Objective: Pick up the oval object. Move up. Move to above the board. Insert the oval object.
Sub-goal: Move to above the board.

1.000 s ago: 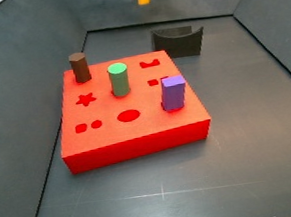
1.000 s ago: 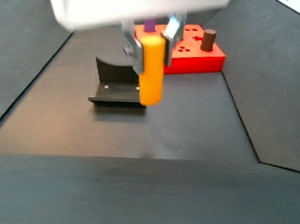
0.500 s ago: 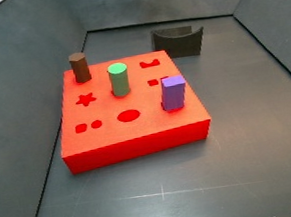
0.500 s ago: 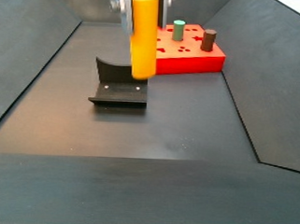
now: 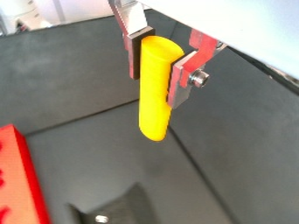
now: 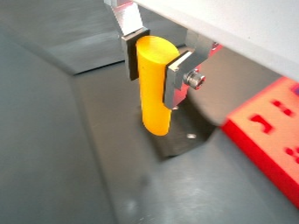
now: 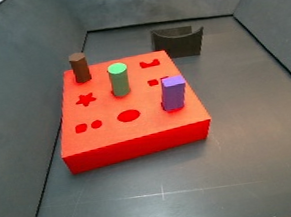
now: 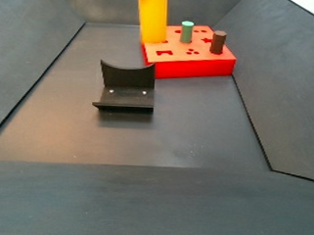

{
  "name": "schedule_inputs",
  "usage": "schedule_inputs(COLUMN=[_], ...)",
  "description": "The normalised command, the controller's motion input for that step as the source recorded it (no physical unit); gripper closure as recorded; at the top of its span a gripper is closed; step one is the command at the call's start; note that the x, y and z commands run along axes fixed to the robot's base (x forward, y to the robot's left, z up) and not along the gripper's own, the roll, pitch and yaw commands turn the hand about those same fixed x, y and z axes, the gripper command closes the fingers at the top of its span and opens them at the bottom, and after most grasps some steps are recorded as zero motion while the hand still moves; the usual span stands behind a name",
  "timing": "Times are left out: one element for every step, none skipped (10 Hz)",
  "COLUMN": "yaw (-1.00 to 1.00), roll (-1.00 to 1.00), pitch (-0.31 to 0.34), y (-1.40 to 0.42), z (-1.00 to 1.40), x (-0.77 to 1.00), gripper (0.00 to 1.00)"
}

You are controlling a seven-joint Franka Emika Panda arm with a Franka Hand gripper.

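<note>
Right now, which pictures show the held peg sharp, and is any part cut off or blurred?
In both wrist views the oval object is sharp and whole, clamped in the pincer; the floor behind looks soft. In a side view only its lower part shows, cut off by the frame edge. The board is sharp.

The dark grey floor carries two things; the red board sits flat near its centre in a side view; the dark arch-shaped block stands at about one o'clock from it, close by; the gripper, clamped on the oval object, hangs clear above the floor.
</note>
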Motion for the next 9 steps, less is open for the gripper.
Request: schedule_inputs(yaw=[-1.00,-1.00,-0.89,-0.65,-0.36,-0.26,-0.10,-0.05,-0.02], roll=[-0.01,-0.01,-0.01,-0.02,-0.01,-0.01,0.00,0.00,0.00], pitch=[-0.043,-0.044,-0.038,-0.028,-0.013,-0.006,0.010,0.014,0.009], y=[-1.00,-1.00,-1.00,-1.00,-1.00,-1.00,-1.00,-1.00,-1.00], z=[0.15,0.15,0.15,0.15,0.15,0.15,0.15,0.15,0.15], x=[-0.18,-0.18,-0.18,-0.18,-0.19,-0.19,-0.19,-0.19,-0.19], gripper=[1.00,1.00,1.00,1.00,1.00,1.00,1.00,1.00,1.00])
